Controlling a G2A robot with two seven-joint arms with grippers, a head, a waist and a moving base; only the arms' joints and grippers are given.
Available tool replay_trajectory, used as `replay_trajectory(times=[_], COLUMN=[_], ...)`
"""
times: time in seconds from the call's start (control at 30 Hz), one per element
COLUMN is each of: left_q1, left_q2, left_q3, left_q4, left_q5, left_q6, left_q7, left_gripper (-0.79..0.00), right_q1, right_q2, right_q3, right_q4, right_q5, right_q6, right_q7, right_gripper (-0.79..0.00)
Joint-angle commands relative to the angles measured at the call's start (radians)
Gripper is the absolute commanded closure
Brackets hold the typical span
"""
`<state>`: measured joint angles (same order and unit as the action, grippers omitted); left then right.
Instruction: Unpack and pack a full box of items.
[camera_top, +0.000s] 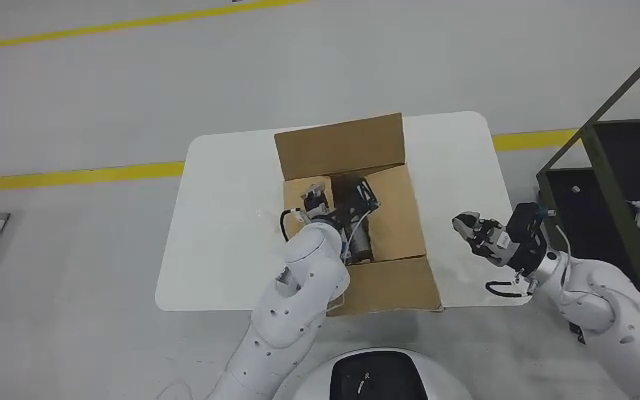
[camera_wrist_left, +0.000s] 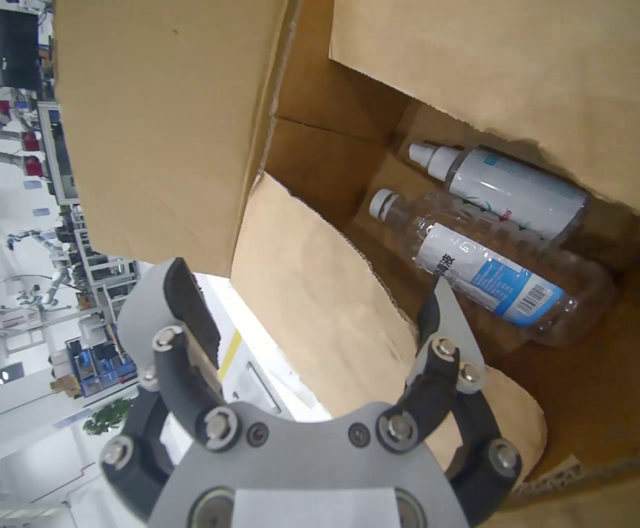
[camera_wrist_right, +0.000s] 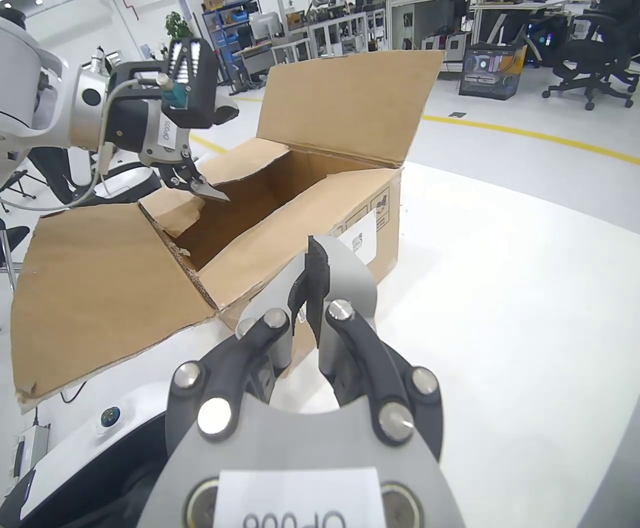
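an opened cardboard box (camera_top: 400, 215) stands in the middle of a white table (camera_top: 225, 230), its far flap (camera_top: 340, 145) raised and its near flap (camera_top: 390, 285) folded out flat toward the robot. the left gripper (camera_wrist_left: 310, 287) hangs over the box's left rim, its fingers spread wide and holding nothing. a torn side flap (camera_wrist_left: 310, 320) lies between the two fingers, one finger (camera_wrist_left: 182, 295) on the table side of it and the other over the inside of the box, its tip just above the contents. on the box's floor lie two bottles, side by side and with their caps pointing the same way. one is a white spray bottle (camera_wrist_left: 505, 190), tucked partly under an overhanging flap. the other is a clear bottle (camera_wrist_left: 500, 285) with a white cap and a blue-and-white label, nearer the open fingers. the two appear to touch along their sides. the right gripper (camera_wrist_right: 312, 272) is held over bare table to the right of the box, near its side wall but not touching it. its fingers are pressed together with nothing between them. a yellow line (camera_top: 90, 177) crosses the grey floor beyond the table, and a dark rack (camera_top: 590, 190) stands off the table's right end.
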<state>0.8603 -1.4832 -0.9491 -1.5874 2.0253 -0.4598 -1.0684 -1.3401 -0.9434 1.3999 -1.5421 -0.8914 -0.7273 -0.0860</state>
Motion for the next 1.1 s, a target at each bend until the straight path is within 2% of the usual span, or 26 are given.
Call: replay_trajectory(times=[0.0,0.07,0.1,0.23,0.27,0.3,0.67,0.87,1.07], left_q1=[-0.006,-0.011,-0.011,-0.008,-0.005,-0.003,0.045,0.067,0.093], left_q2=[-0.003,-0.005,-0.006,-0.009,-0.010,-0.010,-0.013,-0.014,-0.018], left_q3=[0.003,0.005,0.004,0.002,0.000,-0.002,-0.048,-0.109,-0.192], left_q4=[0.016,0.027,0.029,0.020,0.014,0.008,-0.068,-0.133,-0.219], left_q5=[0.010,0.028,0.031,0.052,0.056,0.061,0.055,-0.038,-0.261], left_q6=[0.010,0.017,0.022,0.030,0.032,0.033,0.049,0.044,0.042], left_q7=[-0.007,-0.012,-0.011,-0.015,-0.016,-0.017,-0.013,-0.017,-0.034], left_gripper=[-0.785,-0.785,-0.717,-0.215,-0.062,0.000,0.000,0.000,0.000], right_q1=[0.004,0.009,0.012,0.017,0.017,0.019,0.024,0.030,0.032], right_q2=[-0.001,-0.002,-0.003,-0.006,-0.006,-0.007,-0.010,-0.011,-0.013], right_q3=[0.000,-0.002,-0.003,-0.006,-0.005,-0.003,0.009,0.019,0.029], right_q4=[0.004,0.008,0.010,0.006,0.005,0.007,-0.015,-0.029,-0.026], right_q5=[0.000,-0.001,-0.002,-0.003,-0.004,-0.004,0.002,0.011,0.037], right_q6=[-0.004,-0.007,-0.009,-0.011,-0.011,-0.012,-0.023,-0.029,-0.047], right_q7=[0.000,0.002,0.004,0.007,0.008,0.009,0.014,0.026,0.031], right_gripper=[0.000,0.000,0.000,0.000,0.000,0.000,0.000,0.000,0.000])
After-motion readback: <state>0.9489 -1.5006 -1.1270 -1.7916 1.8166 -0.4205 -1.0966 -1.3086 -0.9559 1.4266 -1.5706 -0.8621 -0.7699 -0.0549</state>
